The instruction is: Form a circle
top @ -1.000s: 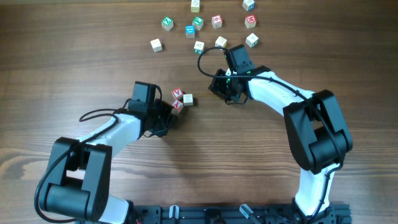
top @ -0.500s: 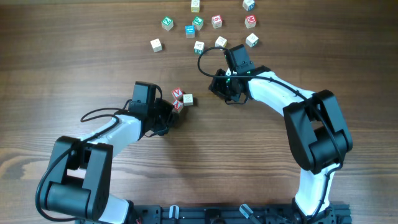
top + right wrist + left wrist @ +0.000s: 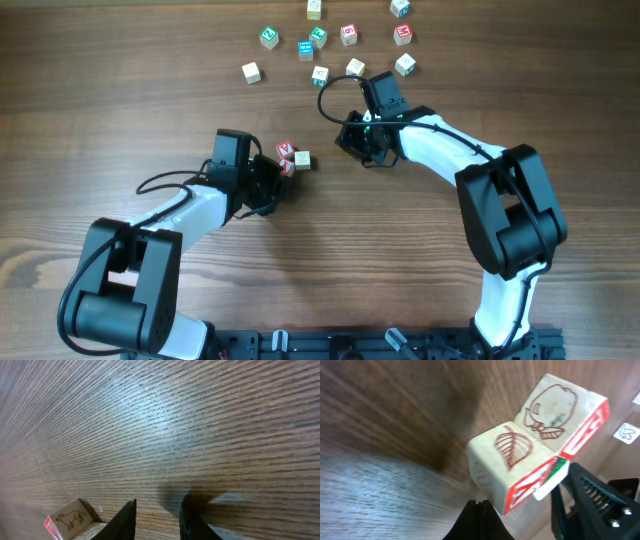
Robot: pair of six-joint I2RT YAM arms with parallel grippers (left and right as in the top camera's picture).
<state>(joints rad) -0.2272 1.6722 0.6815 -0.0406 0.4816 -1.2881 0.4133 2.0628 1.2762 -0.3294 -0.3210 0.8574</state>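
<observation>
The circle (image 3: pixel 292 159) is a tight group of three tiny letter cubes at mid-table: two red-printed cubes (image 3: pixel 286 150) (image 3: pixel 288 166) and a pale cube (image 3: pixel 302 159). My left gripper (image 3: pixel 278 178) is shut and empty, its tip against the nearer red cube. The left wrist view shows the shut fingertips (image 3: pixel 481 512) right below two red-edged cubes (image 3: pixel 507 462) (image 3: pixel 555 410) that touch each other. My right gripper (image 3: pixel 358 142) hovers to the right of the group, open a little, with nothing between its fingers (image 3: pixel 127 521). Two cubes show at the lower left of the right wrist view.
Several loose mixed-colour cubes lie spread along the far side, from a pale one (image 3: pixel 250 72) on the left to a white one (image 3: pixel 405 65) on the right, the closest (image 3: pixel 355 68) just beyond my right wrist. The right gripper's black body (image 3: pixel 592 505) shows in the left wrist view.
My left gripper has edged slightly right, and the nearer red cube has shifted a little closer to the other two. The right arm has not moved.
</observation>
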